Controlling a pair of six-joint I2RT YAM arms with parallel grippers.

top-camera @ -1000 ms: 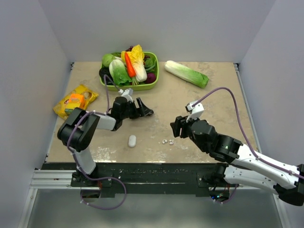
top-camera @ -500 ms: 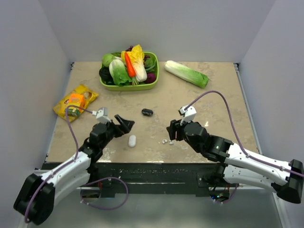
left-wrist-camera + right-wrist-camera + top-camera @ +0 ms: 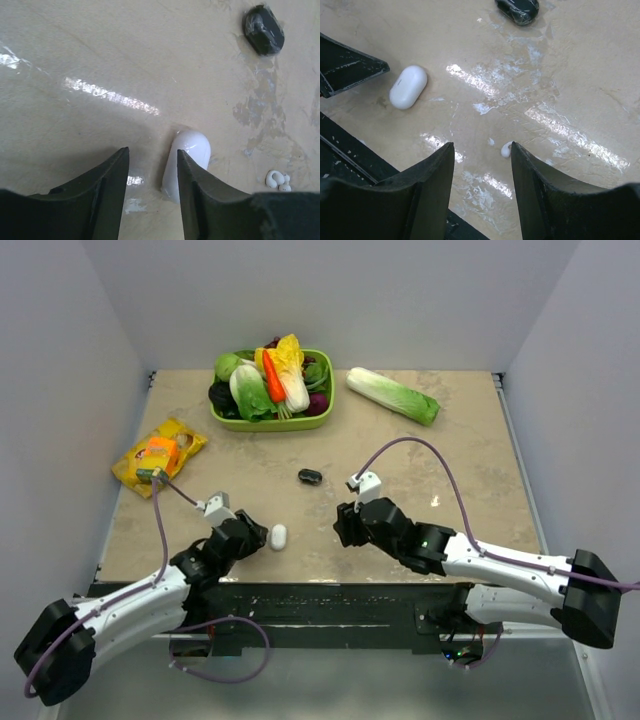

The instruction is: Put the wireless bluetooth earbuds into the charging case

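Observation:
The white charging case (image 3: 278, 536) lies closed near the table's front edge. In the left wrist view the charging case (image 3: 189, 159) sits partly behind the right finger of my left gripper (image 3: 152, 151); the jaws are open with the case's left edge showing between them. My right gripper (image 3: 482, 145) hangs open low over the earbuds: one white earbud (image 3: 506, 149) lies at the tip of its right finger, a smaller white piece (image 3: 491, 142) beside it. The left wrist view shows the earbuds (image 3: 277, 180) at far right. The top view hides them under my right gripper (image 3: 343, 528).
A black oval object (image 3: 310, 476) lies mid-table beyond both grippers. A green basket (image 3: 270, 423) of vegetables stands at the back, a cabbage (image 3: 392, 395) to its right, a yellow packet (image 3: 158, 452) at the left. The table's front edge runs just under both grippers.
My left arm swung from the black oval back toward the front edge and came down beside the case, jaws narrowing. My right gripper moved left and lower over the earbuds.

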